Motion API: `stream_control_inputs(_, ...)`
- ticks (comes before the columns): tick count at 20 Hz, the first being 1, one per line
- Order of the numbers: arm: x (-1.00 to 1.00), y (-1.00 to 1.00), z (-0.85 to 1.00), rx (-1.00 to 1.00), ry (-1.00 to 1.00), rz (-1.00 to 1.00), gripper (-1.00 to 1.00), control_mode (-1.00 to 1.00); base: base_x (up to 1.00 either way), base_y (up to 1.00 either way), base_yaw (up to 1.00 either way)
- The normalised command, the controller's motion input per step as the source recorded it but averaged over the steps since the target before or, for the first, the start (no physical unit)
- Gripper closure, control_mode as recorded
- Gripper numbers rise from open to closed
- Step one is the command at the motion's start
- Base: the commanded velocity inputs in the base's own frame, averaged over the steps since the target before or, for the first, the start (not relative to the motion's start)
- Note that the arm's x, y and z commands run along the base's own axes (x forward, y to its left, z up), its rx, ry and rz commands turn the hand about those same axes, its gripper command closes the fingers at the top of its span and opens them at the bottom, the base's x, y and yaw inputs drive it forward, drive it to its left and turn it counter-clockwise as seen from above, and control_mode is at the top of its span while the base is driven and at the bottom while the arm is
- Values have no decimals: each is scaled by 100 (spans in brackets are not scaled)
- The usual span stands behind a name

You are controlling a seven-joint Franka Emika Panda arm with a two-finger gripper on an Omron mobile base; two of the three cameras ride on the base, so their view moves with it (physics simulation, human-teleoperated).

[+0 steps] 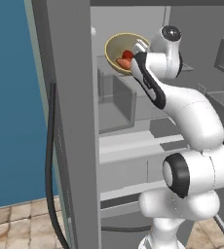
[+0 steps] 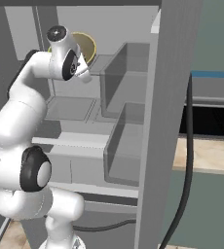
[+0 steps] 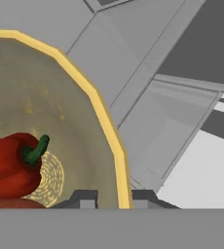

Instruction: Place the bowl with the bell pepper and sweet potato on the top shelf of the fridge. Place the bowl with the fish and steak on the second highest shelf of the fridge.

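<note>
A yellow-rimmed bowl (image 1: 116,46) hangs tilted inside the open fridge, at the height of the top shelf (image 1: 115,73). Inside it lie a red bell pepper (image 3: 9,163) and an orange sweet potato (image 1: 123,63). My gripper (image 3: 110,198) is shut on the bowl's rim (image 3: 119,160), one finger (image 3: 84,199) inside the bowl and one outside. From the right base view the bowl (image 2: 86,45) shows behind my wrist. The bowl with the fish and steak is out of view.
The fridge door's edge (image 1: 67,121) stands close on the left with a long black curved handle on it. Grey shelves and clear bins (image 2: 126,80) fill the fridge interior. A counter with a dark microwave (image 2: 209,121) lies to the right.
</note>
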Motion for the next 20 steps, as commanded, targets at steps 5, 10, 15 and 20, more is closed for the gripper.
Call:
stream_control_inputs(5,71,-3,-6,0,11,-1,100,-100,0,0,0)
stream_control_inputs(10,79,0,0,0,7,-2,100,-100,0,0,0)
stream_control_inputs(15,65,0,0,-1,0,-2,-100,-100,0,0,0)
stream_control_inputs(20,11,0,0,0,0,-1,-100,-100,0,0,0)
